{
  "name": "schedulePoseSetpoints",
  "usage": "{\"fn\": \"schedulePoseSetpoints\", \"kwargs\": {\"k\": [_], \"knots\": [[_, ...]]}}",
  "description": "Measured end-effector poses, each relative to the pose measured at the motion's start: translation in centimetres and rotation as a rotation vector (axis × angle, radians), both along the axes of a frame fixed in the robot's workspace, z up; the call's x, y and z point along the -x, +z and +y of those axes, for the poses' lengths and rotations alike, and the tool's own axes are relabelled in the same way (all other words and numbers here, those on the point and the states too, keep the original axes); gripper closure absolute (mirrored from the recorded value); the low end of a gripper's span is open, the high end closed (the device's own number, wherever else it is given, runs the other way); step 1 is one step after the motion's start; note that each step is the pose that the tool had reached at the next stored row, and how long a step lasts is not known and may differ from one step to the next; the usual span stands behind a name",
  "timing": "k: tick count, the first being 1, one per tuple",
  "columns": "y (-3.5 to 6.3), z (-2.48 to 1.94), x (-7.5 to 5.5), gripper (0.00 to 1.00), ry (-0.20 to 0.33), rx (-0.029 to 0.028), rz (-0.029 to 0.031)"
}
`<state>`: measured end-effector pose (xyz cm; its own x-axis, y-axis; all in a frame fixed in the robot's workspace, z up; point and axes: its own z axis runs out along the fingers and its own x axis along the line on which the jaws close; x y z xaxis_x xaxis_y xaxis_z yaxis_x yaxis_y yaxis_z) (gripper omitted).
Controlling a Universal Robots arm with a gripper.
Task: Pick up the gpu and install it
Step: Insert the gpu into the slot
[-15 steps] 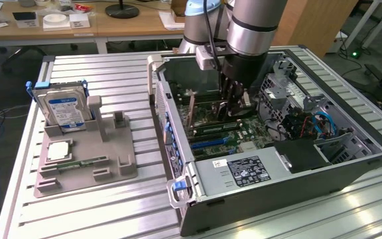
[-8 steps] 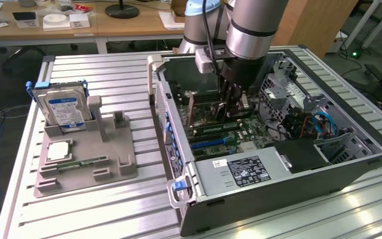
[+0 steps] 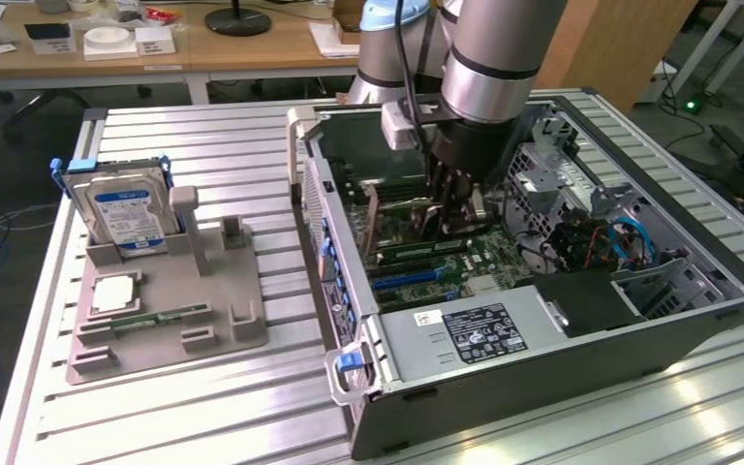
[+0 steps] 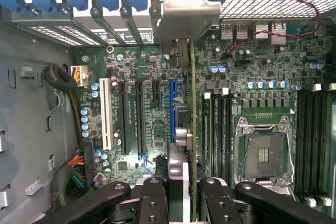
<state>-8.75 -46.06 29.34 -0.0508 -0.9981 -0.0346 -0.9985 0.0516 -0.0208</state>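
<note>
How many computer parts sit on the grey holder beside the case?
3: the hard drive upright at the back, a square chip flat before it, a green memory stick nearest the front. None seems hidden.

Bright, even room light, glare on the ribbed table [image 3: 682,407], slight softness, perhaps mild blur inside the case [image 3: 579,320].

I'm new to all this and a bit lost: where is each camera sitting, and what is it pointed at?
Exterior view: off the arm, above the table, looking down at the open computer case; the arm and its pincer show.
Wrist view: on the wrist, looking down into the case; the fingers show.
Shared: the motherboard and the gpu in the pincer.
</note>
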Motion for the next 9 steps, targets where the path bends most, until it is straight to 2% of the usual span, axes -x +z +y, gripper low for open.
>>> {"fn": "schedulePoseSetpoints", "kwargs": {"k": [9], "knots": [[-0.71,-0.01,0.0,0.72,0.0,0.0001,0.0]]}}
